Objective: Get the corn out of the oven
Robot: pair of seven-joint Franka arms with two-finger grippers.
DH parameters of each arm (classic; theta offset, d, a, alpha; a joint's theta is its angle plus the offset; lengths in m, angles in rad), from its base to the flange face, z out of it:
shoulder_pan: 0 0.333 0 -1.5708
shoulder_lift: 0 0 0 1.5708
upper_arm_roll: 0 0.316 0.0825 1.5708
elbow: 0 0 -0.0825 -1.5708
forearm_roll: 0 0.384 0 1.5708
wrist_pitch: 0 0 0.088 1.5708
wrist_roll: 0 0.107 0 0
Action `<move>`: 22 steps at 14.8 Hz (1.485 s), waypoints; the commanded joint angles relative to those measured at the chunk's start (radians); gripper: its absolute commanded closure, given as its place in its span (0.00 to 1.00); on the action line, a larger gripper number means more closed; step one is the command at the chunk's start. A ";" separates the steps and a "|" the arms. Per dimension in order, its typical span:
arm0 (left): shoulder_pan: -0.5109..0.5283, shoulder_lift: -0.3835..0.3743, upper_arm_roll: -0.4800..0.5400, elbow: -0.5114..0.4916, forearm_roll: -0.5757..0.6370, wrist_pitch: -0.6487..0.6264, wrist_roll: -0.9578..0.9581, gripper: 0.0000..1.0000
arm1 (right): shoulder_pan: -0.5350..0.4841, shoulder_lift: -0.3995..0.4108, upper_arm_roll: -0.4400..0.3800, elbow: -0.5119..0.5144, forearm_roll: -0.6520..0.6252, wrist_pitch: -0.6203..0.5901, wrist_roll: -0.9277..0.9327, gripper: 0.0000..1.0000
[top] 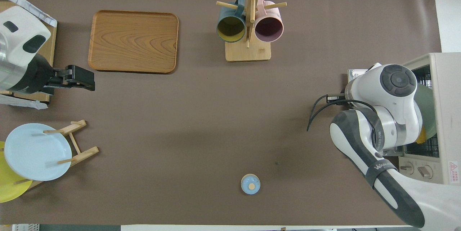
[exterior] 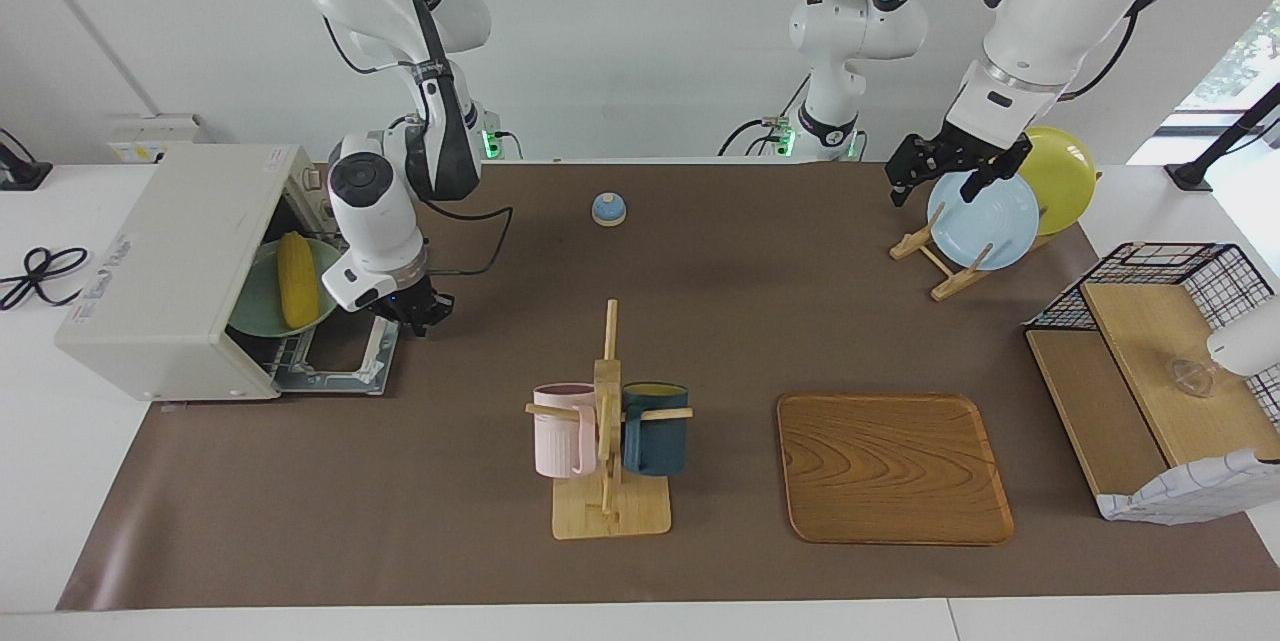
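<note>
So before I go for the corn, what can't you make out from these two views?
- Overhead view: corn mostly hidden by the right arm; only its yellow end and the green plate's rim show.
- Facing view: right gripper over the open oven door; finger opening unreadable.
- Facing view: oven rack mostly covered by plate and corn.

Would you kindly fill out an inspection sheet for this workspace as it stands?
Surface: brown mat, no spills seen.
Job's things: oven door open; corn on green plate inside.
Clutter: mug rack, wooden tray, plate rack, small blue lid, wire shelf.
Grippers: right gripper at the oven door, holding nothing; left gripper waits high between the plate rack and the wooden tray.
Cables: black cable beside the oven.
Surroundings: white wall, window.
</note>
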 commanded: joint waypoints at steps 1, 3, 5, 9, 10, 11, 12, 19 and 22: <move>0.018 -0.025 -0.005 -0.032 -0.013 0.031 0.014 0.00 | 0.012 -0.028 -0.009 0.110 -0.006 -0.194 0.053 0.72; 0.018 -0.028 -0.005 -0.045 -0.013 0.049 0.013 0.00 | 0.000 -0.067 -0.015 0.120 -0.032 -0.261 0.061 0.41; 0.015 -0.028 -0.005 -0.045 -0.013 0.049 0.014 0.00 | 0.002 -0.082 -0.014 0.120 -0.120 -0.315 0.065 0.35; 0.017 -0.028 -0.007 -0.055 -0.013 0.058 0.016 0.00 | -0.046 -0.099 -0.014 0.078 -0.170 -0.313 0.049 0.48; 0.011 -0.028 -0.007 -0.059 -0.013 0.067 0.014 0.00 | -0.060 -0.104 -0.015 0.077 -0.170 -0.319 0.024 0.49; 0.005 -0.028 -0.007 -0.059 -0.013 0.074 0.013 0.00 | -0.080 -0.105 -0.014 0.069 -0.169 -0.318 0.009 0.49; 0.002 -0.028 -0.007 -0.059 -0.013 0.074 0.014 0.00 | -0.106 -0.111 -0.014 0.048 -0.170 -0.306 0.004 0.49; 0.003 -0.026 -0.015 -0.059 -0.013 0.098 0.017 0.00 | -0.120 -0.131 -0.014 -0.009 -0.178 -0.247 -0.024 1.00; 0.014 -0.028 -0.015 -0.061 -0.013 0.103 0.019 0.00 | -0.107 -0.121 -0.011 0.020 -0.181 -0.250 -0.063 1.00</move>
